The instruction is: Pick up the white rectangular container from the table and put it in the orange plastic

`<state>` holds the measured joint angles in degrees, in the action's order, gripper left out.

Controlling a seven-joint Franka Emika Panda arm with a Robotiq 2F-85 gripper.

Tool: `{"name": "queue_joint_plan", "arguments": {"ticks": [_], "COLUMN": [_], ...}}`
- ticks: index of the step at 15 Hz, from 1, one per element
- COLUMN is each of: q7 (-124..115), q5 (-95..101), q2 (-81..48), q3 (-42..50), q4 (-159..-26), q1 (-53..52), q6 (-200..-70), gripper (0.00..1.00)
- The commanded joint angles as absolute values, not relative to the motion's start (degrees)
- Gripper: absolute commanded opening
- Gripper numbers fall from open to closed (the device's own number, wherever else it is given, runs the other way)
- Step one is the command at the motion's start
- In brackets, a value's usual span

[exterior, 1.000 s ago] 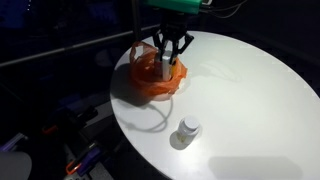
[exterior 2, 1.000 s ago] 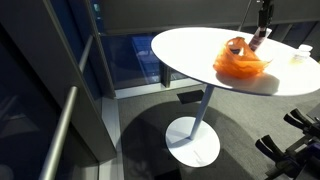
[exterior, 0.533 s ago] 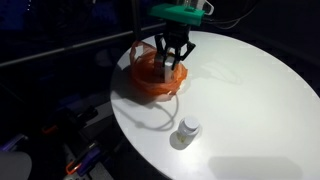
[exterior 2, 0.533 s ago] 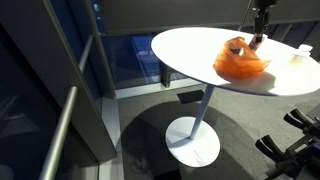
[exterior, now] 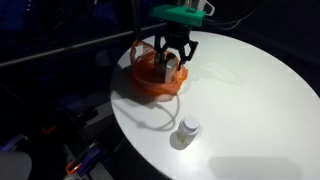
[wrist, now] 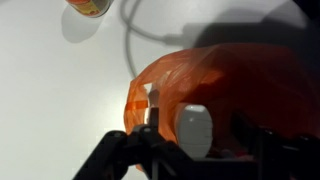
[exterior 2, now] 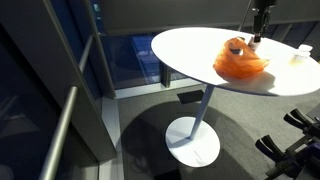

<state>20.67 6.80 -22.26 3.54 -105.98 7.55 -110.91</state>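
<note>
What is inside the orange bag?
A white container lies in the bag. The fingers and the plastic folds hide its lower part, so anything beneath it can't be seen.

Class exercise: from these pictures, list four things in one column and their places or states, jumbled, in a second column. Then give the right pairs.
Column one
1. orange plastic bag
2. white rectangular container
3. small white round jar
4. black gripper

Column two
A. stands alone on the round white table, apart from the bag
B. hovers over the bag, open
C. sits inside the bag
D. lies crumpled on the table, near its edge

Pairs: 1-D, 2-C, 3-A, 4-B
</note>
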Motion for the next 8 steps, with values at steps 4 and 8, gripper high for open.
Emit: {"name": "queue_joint_plan", "arguments": {"ticks": [4,8], "q7": [18.04,10.93], "q5": [6.42,5.79], "q2": [-19.41,-15.85], "q3": [4.09,5.69], "q4": [-105.04,-105.40], "q1": [7.92,7.98], "q6": [-107.48,-105.11], "gripper": [1.00,0.99]}}
